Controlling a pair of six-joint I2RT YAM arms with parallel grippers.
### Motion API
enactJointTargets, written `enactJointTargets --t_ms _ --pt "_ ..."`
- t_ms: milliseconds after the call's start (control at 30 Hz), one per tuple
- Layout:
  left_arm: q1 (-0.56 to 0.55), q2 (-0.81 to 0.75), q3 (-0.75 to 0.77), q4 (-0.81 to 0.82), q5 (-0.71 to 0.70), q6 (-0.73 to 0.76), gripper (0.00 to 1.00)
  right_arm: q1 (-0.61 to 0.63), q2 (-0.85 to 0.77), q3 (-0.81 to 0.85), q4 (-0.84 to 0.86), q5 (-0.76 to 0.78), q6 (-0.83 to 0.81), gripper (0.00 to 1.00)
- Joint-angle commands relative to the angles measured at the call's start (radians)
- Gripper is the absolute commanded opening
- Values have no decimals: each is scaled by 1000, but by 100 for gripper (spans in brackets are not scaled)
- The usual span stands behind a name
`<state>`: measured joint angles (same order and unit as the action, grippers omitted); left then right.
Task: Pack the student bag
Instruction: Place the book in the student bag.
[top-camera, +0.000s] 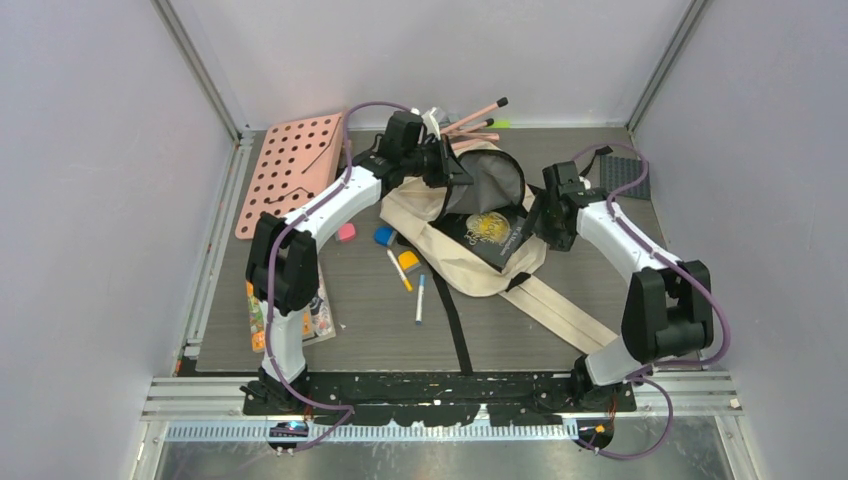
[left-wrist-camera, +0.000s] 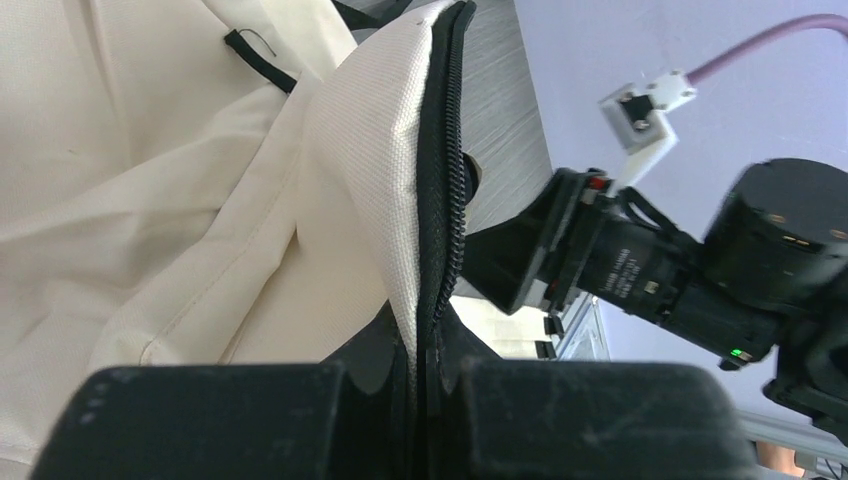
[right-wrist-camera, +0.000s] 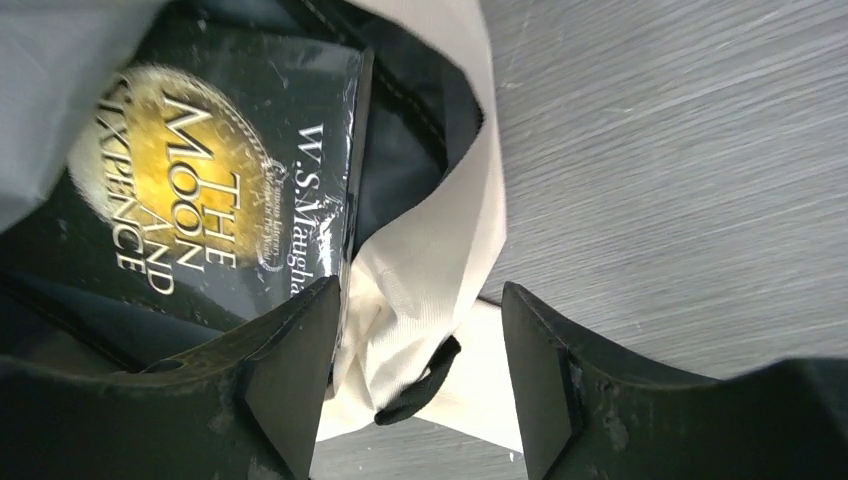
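Left tool (left-wrist-camera: 425, 372), closest to its wrist camera: fingers pressed together, pinching the black zipper edge (left-wrist-camera: 446, 200) of the bag (top-camera: 478, 272), with cream cloth rising between the pads. Right tool (right-wrist-camera: 420, 300), closest to its own camera: fingers spread, nothing clamped; a fold of cream cloth and a small black strap loop (right-wrist-camera: 418, 388) lie in the gap, and its left finger (right-wrist-camera: 290, 370) sits at the corner of a book (right-wrist-camera: 200, 180). Book cover is black with a gold disc, title "The Moon and Sixpence", spine "W.S. Maugham". From the overhead view the bag lies in the middle of the desk (top-camera: 370, 345), toward the far side, between the two tools; its mouth is lifted at the left tool, showing the grey lining (top-camera: 495, 180). Book lies tilted in the mouth, part inside, part showing. A cream strap (top-camera: 560, 305) and a black webbing strap (top-camera: 455, 325) trail from the bag toward the near edge. Loose on the desk left of the bag: pink eraser (top-camera: 346, 233), blue eraser (top-camera: 385, 236), orange eraser (top-camera: 408, 262), two pens (top-camera: 420, 298). Pink pegboard (top-camera: 295, 170) at far left; pink pencils (top-camera: 480, 115) beyond the bag; dark studded plate (top-camera: 625, 172) at far right. A printed packet (top-camera: 320, 315) lies partly under the left arm.
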<state>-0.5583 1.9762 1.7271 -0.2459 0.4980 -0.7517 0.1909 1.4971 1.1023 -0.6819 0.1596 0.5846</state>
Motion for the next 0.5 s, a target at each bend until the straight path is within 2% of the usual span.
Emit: enactJointTargets --t_ms 0,33,67,100,133,200,333,467 --pt "0 -59 23 10 7 18 0 5 84 -2 43 -158 -45 65" --pt "1 -60 22 8 5 21 0 5 120 5 36 -174 -53 59" --pt "1 -60 21 5 2 24 0 5 132 23 30 -192 -57 44" --pt "4 -60 19 1 0 25 0 5 139 33 18 -195 -67 35" --pt "9 -61 15 -1 -2 23 0 5 132 48 13 -192 -68 17" --pt "22 -69 0 -4 -14 22 0 5 82 64 6 -184 -69 3" --pt "61 -91 -27 -13 -29 37 0 4 -96 59 15 -185 -66 1" --pt "93 -96 -27 -48 -29 59 0 1 -226 -31 88 -222 -75 1"
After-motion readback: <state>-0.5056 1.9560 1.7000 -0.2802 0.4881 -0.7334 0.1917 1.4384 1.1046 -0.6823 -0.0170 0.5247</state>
